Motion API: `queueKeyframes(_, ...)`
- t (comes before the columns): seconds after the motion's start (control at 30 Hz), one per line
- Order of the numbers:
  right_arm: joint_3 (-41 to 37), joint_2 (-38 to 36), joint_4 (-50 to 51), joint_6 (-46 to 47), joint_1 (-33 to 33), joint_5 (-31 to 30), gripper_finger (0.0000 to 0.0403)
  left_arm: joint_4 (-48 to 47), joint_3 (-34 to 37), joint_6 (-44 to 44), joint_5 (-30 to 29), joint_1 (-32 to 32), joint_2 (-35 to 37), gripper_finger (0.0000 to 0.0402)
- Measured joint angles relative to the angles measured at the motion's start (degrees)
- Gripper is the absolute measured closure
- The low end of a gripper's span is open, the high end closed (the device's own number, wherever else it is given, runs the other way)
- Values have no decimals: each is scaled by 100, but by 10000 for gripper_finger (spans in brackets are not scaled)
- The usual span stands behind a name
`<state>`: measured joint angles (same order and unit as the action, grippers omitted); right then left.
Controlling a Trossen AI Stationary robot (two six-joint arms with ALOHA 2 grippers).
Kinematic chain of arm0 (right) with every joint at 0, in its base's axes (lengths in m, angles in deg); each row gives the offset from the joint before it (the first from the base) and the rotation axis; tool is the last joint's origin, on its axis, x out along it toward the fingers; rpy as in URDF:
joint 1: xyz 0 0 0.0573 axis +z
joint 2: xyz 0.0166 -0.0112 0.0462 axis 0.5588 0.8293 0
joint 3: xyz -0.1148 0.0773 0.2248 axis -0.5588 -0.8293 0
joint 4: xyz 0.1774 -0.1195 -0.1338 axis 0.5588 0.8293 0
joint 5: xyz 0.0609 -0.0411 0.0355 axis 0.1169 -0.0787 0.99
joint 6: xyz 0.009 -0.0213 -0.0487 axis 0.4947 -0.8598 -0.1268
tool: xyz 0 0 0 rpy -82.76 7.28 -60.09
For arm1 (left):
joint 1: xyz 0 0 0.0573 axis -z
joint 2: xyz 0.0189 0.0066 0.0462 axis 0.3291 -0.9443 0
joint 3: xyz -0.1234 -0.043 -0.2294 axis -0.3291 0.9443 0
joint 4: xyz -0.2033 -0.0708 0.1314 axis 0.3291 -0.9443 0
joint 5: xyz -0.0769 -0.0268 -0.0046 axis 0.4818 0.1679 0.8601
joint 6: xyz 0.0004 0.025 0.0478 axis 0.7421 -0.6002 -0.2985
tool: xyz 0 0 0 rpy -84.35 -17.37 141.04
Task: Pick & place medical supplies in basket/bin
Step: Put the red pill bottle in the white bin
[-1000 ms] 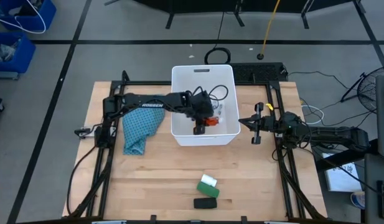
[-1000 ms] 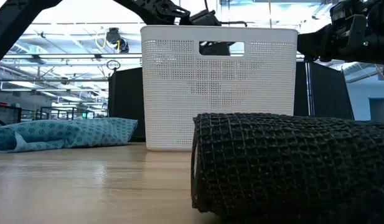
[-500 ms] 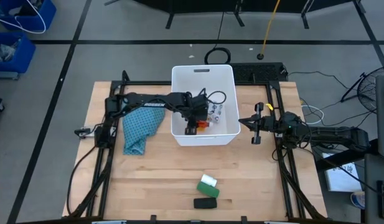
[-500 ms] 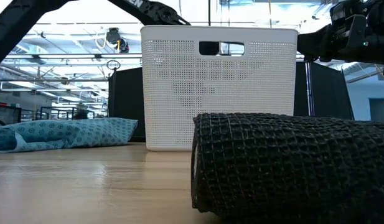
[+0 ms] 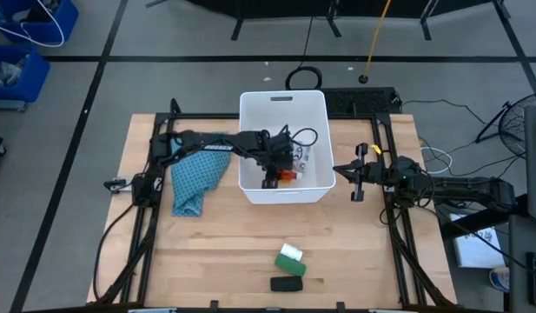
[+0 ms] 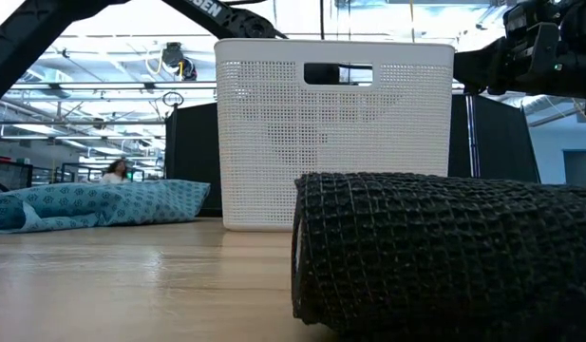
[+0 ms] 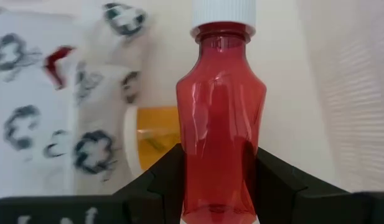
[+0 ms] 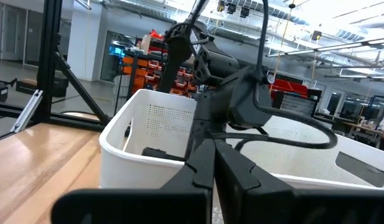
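Left gripper (image 5: 269, 176): I have it lowered inside the white bin (image 5: 250, 109), fingers (image 7: 155, 182) closed partway around the lower body of the red white-capped bottle (image 7: 220, 118). On my left wrist view the bottle stands upright between the two dark fingers, cap at the top, pressed on both sides. From above, a red-orange patch (image 5: 286, 174) shows right at the gripper, toward the bin's near wall.

Bin contents beside the held bottle: a small orange bottle (image 7: 155, 134) lying just behind it, and the flat white packet with dark dots (image 7: 61, 106) against it on the far side. The bin's perforated wall (image 7: 347, 93) runs along the other side of the bottle.

Bin: sits at the far middle of the wooden table (image 5: 215, 252), handle slot on its rim. In the low view it stands upright, slot (image 6: 338, 73) near the top of the facing wall.

Teal patterned cloth (image 5: 196, 178): lies on the table just beside the bin, under my left arm.

Right gripper (image 5: 356, 178): I have it parked off the bin's other side, clear of the wall, fingers (image 8: 207, 168) pressed together with nothing between them.

Still on the table, well apart from the bin near the front edge: green block (image 5: 290, 263) with a white roll (image 5: 291, 252) touching its top, and the black oblong bar (image 5: 287, 283) just in front of them. The lower right of the low view is largely filled by the bar's mesh-textured side (image 6: 444, 252).
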<state>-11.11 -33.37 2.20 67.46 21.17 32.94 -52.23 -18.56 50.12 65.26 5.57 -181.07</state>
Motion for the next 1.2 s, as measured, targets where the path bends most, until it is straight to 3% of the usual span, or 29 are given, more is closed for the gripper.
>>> queueKeyframes(0.43, 0, 6, -48, -96, 0, -131, 403, 264, -692, -205, 286, 140, -103, 252)
queueKeyframes(0.87, 2, 70, -116, -97, -2, -129, 403, 523, -690, -231, 401, 85, -1015, 252)
queueKeyframes(1.2, 0, 79, -120, -97, -2, -131, 403, 638, -688, -214, 331, 97, -970, 236)
